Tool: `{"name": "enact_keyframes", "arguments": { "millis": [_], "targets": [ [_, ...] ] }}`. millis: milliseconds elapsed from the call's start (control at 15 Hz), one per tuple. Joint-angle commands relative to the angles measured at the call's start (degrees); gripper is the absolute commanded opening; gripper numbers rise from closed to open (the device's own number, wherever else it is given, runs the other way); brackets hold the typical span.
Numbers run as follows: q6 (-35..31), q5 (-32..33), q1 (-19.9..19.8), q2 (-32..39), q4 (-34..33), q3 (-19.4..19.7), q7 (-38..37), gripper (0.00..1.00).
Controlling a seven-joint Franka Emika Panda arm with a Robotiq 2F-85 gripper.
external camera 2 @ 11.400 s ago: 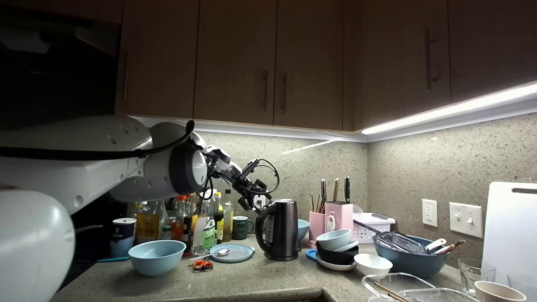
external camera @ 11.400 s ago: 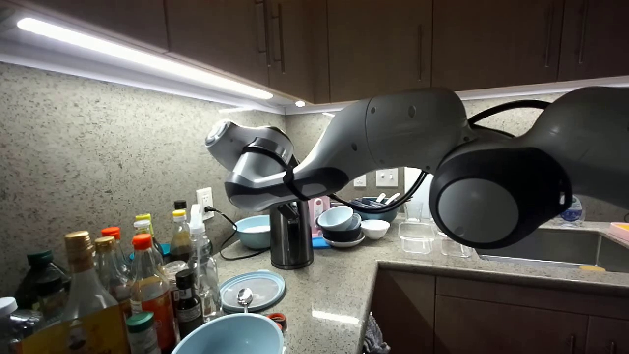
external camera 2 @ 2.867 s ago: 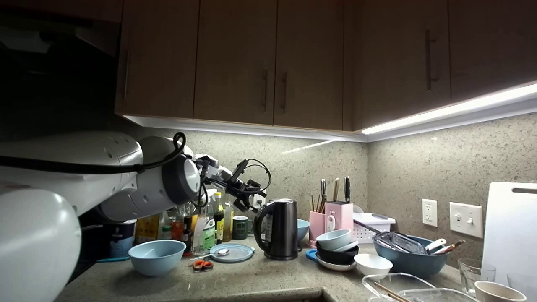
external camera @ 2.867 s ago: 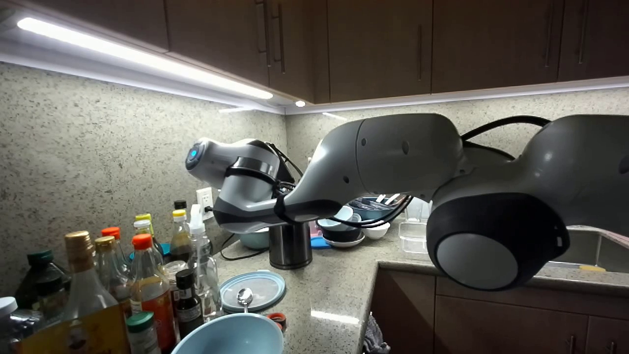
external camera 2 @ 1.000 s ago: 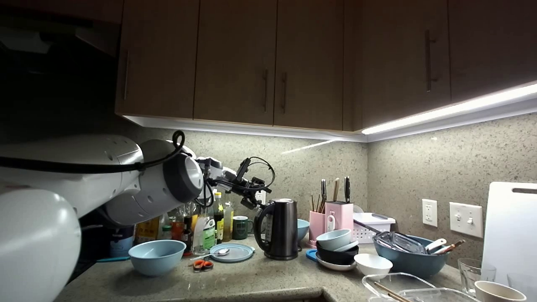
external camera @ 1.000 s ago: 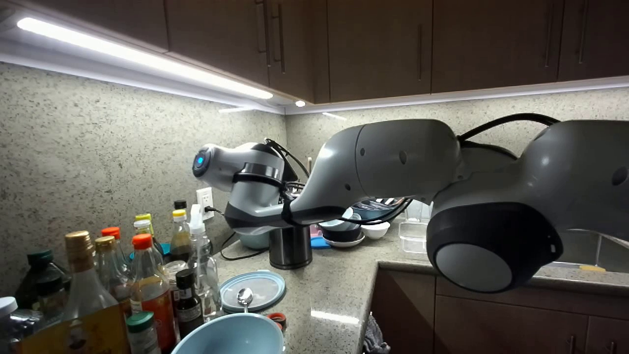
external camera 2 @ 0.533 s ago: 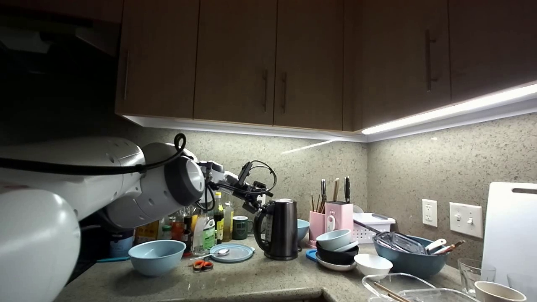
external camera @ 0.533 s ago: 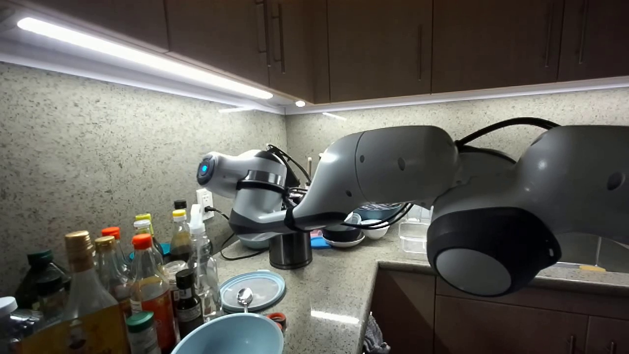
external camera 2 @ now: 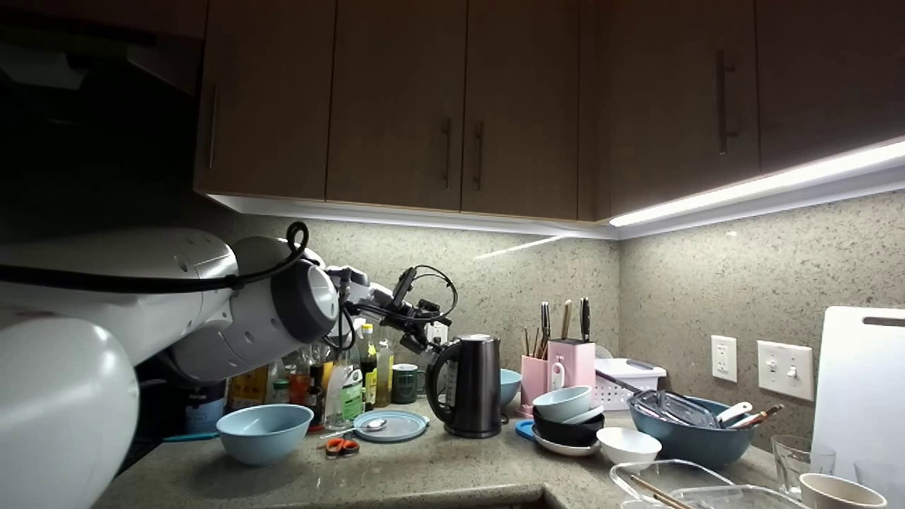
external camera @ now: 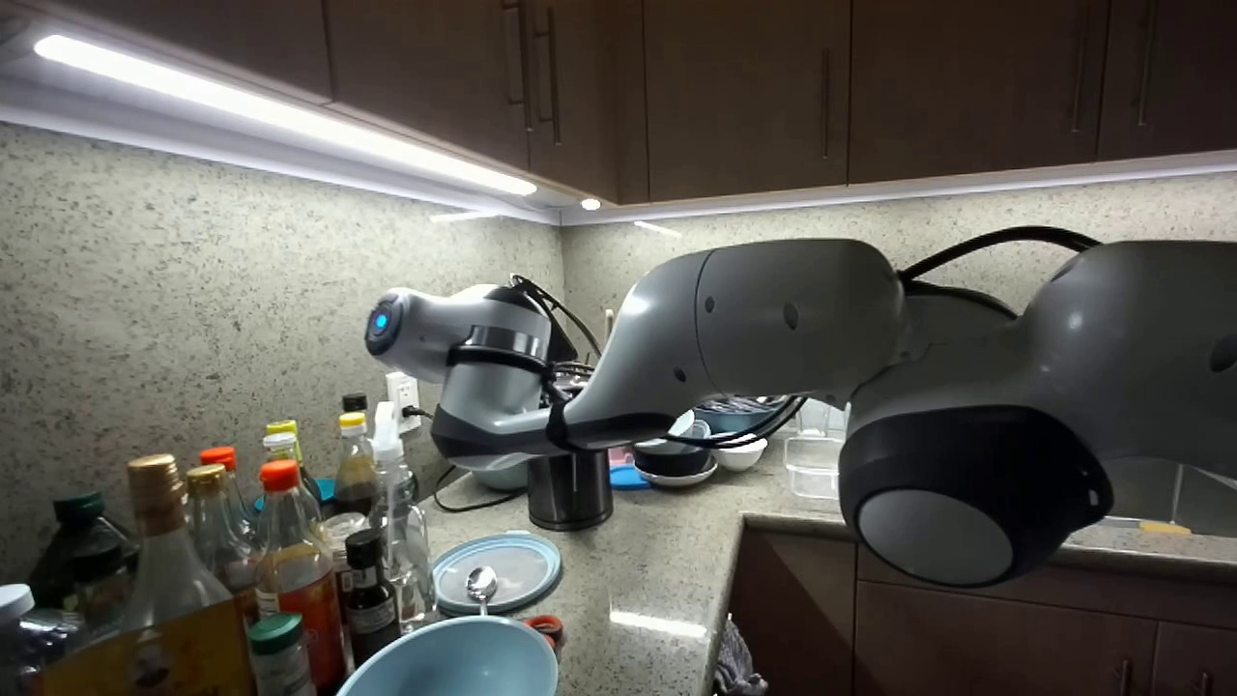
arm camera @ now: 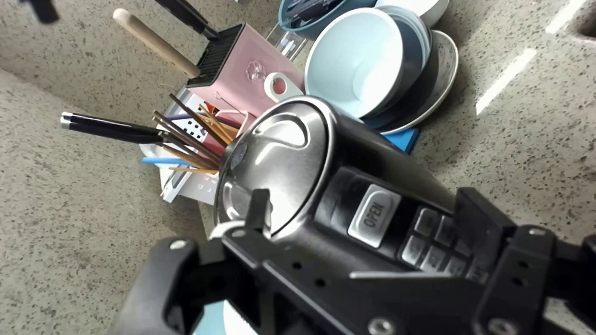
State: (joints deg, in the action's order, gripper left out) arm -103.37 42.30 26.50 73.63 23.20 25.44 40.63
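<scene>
Two fingers (arm camera: 257, 209) stand well apart on the claw (arm camera: 362, 202), gripping nothing, with the kettle (external camera 2: 478, 385) just ahead and below; probably best to square up to its handle (external camera 2: 433, 382) (the OPEN button (arm camera: 375, 215) shows between the fingers), then touch gently lest it skid

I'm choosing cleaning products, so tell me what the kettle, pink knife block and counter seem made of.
Kettle: dark, satin metal, probably steel, by its soft sheen. Pink knife block: likely smooth plastic, evenly coloured. Counter: polished stone or a look-alike, speckled and mirroring light.
</scene>
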Motion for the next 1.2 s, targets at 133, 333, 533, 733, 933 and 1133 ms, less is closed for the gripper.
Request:
{"name": "enact_keyframes", "arguments": {
  "millis": [133, 333, 533, 733, 933, 1133],
  "targets": [
    [1.2, -7.2, 0.8, -6.3, 2.9, -6.2, 4.3, 1.00],
    [2.5, -6.5, -0.4, -1.8, -4.5, -7.3, 3.9, 1.00],
    [1.5, -6.7, 0.3, -4.1, -0.8, -7.2, 2.8, 1.00],
    [-0.5, -8.0, -1.4, -3.0, -1.5, -8.6, 2.2, 1.00],
    [-0.4, -7.8, -2.2, -2.7, -1.5, -8.6, 0.9, 1.00],
    [-0.5, -7.6, -3.1, -2.3, -1.6, -8.4, -0.5, 1.00]
  ]
}}
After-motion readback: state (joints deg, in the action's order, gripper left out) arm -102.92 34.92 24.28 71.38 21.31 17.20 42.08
